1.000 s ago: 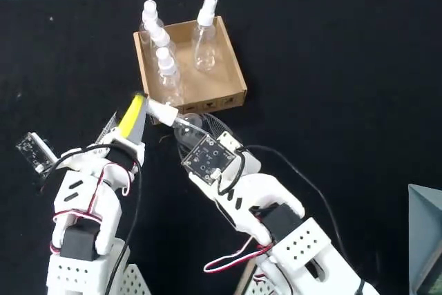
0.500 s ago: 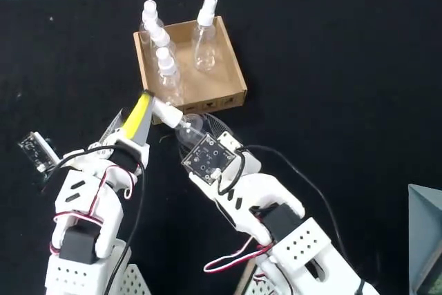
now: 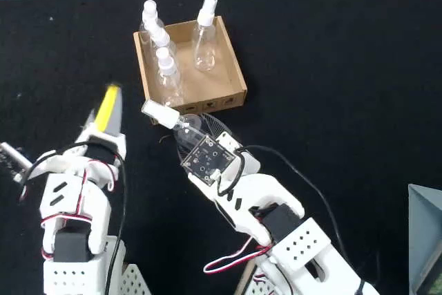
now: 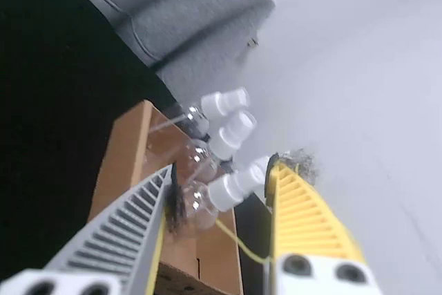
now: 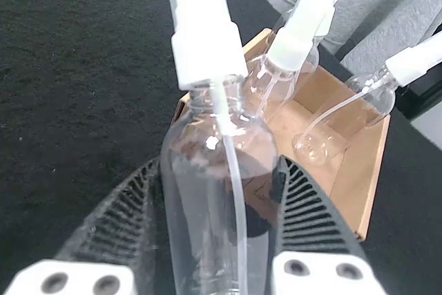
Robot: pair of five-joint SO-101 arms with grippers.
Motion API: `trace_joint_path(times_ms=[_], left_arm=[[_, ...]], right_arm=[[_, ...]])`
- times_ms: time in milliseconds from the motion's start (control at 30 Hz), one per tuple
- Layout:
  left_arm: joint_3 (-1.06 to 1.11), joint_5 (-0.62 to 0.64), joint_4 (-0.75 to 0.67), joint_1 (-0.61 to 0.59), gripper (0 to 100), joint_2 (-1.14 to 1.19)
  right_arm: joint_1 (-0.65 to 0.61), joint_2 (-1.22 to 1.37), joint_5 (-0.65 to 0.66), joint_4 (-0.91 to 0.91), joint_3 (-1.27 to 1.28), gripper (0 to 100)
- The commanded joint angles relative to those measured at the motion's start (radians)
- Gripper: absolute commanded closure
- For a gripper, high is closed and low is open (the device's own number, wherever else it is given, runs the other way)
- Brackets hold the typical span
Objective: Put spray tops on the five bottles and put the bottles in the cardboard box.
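- Fingers (image 5: 304, 205) of the right gripper (image 5: 217, 170) are clenched on the body of a clear bottle (image 5: 207, 212), with one dark ribbed finger on each side of it.
- From the high camera, the right gripper (image 3: 185, 133) sits just near of the cardboard box (image 3: 236, 67). The clear bottle (image 3: 185, 126) is tilted in its grasp, with the neck pointing to the far left.
- A white spray top (image 5: 200, 32) sits on the neck of that bottle, and its dip tube (image 5: 231, 164) runs down inside the clear body.
- In the high view the spray top (image 3: 159, 113) lies just beside the box's near-left corner. Whether it touches the cardboard cannot be told.
- The left gripper (image 3: 102, 110) is released and grasps nothing. It sits to the left of the held bottle and to the near left of the box, apart from both.
- In its own wrist view the left gripper (image 4: 221, 168) shows its grey finger (image 4: 124, 219) and yellow finger (image 4: 304, 219) standing apart, with the box (image 4: 131, 150) and its bottles beyond the gap.
- The box rests open side up on the black table (image 3: 331, 67), toward the far side.
- Three bottles (image 3: 169, 82) with spray tops stand in a row along the box's left wall, running from far to near.
- A fourth bottle (image 3: 204, 50), also capped with a spray top, stands at the box's far-right corner, apart from the row.
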Motion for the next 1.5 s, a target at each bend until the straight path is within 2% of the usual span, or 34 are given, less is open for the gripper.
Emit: trace_joint_path(times_ms=[0,200,800,1133,1300,1467], left_arm=[[-0.005,0.011,-0.020,-0.045,80,-0.014],[0.042,-0.052,-0.021,-0.033,80,-0.014],[0.087,-0.170,-0.020,0.217,80,-0.014],[0.058,-0.310,-0.017,0.257,80,-0.014],[0.030,-0.319,-0.017,0.320,80,-0.014],[0.030,-0.385,-0.015,0.417,80,-0.014]], right_arm=[[-0.014,-0.036,-0.008,-0.068,-0.005,86.1],[-0.018,-0.036,-0.008,-0.120,0.024,86.1],[-0.018,-0.035,0.000,-0.112,0.033,86.1],[-0.012,-0.027,0.002,-0.112,0.033,86.1],[0.017,-0.027,0.002,-0.112,0.035,86.1],[0.031,-0.027,0.002,-0.114,0.033,86.1]])
